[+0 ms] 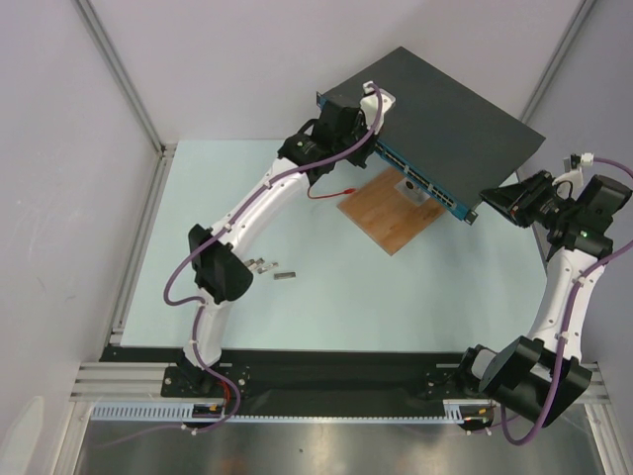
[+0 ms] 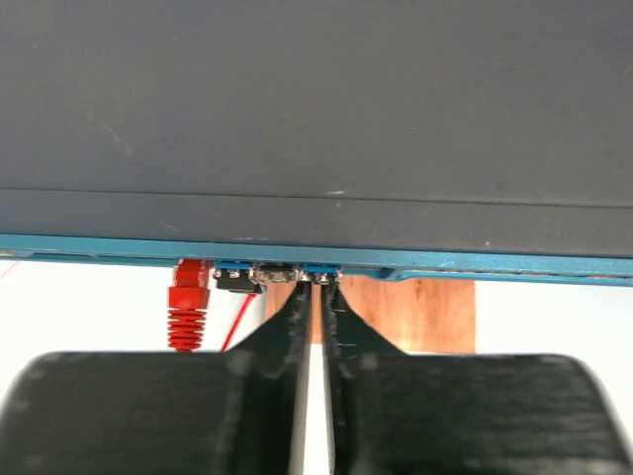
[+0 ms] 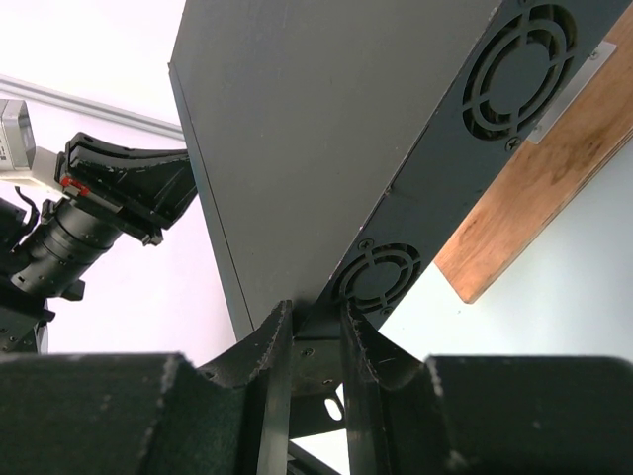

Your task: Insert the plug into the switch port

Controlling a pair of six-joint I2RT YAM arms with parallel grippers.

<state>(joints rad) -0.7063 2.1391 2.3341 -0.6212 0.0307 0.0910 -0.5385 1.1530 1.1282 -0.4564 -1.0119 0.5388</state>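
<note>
Switch (image 1: pixel 445 119) is raised, skewed toward the far right corner of the table (image 1: pixel 326 297), its blue front edge over a wooden board (image 1: pixel 391 213). Right gripper (image 3: pixel 316 317) clamps its corner, likely as a brace. Left gripper (image 2: pixel 316 287), pinched together and empty, touches the port row. Red plug (image 2: pixel 188 297) sits just beside it, seemingly in a port.

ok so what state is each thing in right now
switch: raised above wooden board, corner clamped
red plug: looks seated in a front port
left tool: shut, tips at the port row
right tool: shut on switch corner
wooden board: flat, under the switch
</note>
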